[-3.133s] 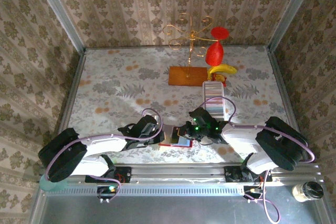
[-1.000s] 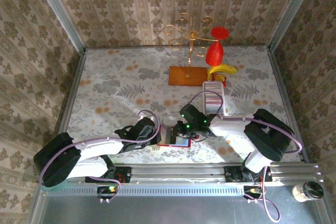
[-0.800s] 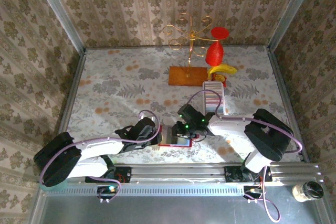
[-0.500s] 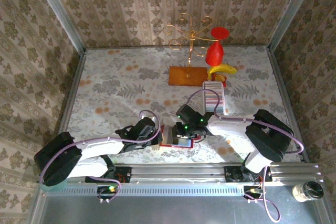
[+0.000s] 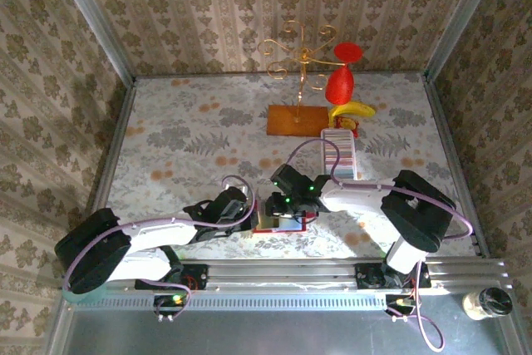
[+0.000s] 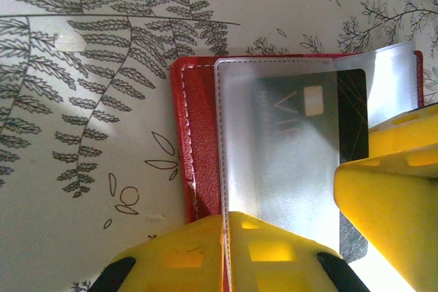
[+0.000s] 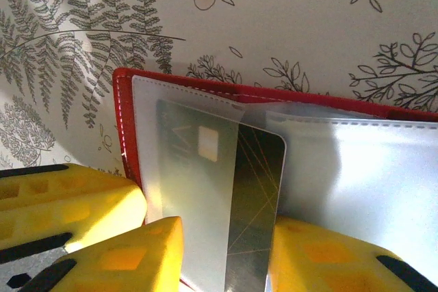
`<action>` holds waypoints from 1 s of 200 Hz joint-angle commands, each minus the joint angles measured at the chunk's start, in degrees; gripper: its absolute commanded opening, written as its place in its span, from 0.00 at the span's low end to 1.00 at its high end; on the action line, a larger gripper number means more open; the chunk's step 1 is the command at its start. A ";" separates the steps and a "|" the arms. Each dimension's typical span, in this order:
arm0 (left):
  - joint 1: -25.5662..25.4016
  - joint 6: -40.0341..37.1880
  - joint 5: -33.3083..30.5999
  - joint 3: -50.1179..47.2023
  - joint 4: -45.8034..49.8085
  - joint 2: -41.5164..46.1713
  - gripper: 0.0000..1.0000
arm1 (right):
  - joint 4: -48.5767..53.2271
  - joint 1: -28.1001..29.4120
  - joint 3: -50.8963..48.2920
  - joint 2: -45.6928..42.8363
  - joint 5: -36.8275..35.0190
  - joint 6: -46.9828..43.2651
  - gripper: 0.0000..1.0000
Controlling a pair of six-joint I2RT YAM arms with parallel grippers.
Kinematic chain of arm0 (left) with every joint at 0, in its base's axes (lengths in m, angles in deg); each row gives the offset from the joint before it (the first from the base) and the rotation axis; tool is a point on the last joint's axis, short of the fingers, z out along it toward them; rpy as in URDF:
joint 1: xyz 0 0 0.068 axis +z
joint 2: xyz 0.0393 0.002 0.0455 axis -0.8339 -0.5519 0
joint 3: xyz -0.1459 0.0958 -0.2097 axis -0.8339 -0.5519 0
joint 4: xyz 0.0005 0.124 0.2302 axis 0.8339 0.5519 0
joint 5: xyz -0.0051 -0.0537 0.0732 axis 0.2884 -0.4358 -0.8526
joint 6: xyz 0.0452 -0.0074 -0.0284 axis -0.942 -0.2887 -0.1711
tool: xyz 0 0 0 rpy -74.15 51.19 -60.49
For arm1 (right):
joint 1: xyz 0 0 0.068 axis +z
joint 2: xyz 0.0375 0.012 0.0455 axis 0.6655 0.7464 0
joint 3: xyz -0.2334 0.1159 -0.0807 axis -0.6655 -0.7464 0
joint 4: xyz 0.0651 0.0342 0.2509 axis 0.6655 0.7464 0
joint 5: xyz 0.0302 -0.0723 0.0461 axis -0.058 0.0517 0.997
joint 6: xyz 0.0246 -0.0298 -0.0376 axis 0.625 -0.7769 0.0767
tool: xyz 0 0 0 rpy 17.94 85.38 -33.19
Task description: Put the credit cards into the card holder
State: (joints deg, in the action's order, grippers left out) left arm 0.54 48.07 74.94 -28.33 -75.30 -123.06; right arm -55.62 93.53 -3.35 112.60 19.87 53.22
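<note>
The left hand (image 6: 226, 254) is clamped on the clear sleeve (image 6: 274, 169) of the open red card holder (image 6: 188, 141). The right hand (image 7: 228, 264) straddles a dark credit card (image 7: 256, 189) that sits partway in that sleeve; whether it grips the card I cannot tell. The holder lies on the bench (image 5: 191, 139), near centre. More credit cards (image 5: 338, 154) stand in a row farther back, to the right.

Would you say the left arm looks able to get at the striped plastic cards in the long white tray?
Probably not. The left arm has its jaws shut on the red folding card holder, and the right arm lies across the way to the striped plastic cards.
</note>
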 commanded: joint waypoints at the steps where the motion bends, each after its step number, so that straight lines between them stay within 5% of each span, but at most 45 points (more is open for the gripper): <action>1: -0.57 0.35 0.45 -0.92 -0.46 -0.29 0.10 | 4.05 0.49 0.96 -0.92 -2.97 -0.91 0.38; 102: -0.59 0.26 0.36 -1.12 -0.54 -0.30 0.10 | 3.78 1.01 0.05 -0.09 -2.97 0.05 0.25; 200: -0.68 0.52 0.26 -1.62 -1.13 -0.36 0.10 | 1.99 2.49 2.94 1.08 -1.91 0.90 0.24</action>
State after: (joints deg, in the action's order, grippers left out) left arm 0.54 48.07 74.94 -28.83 -76.13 -123.03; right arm -53.02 95.04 -2.87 112.71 17.58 53.37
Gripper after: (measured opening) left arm 0.104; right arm 0.241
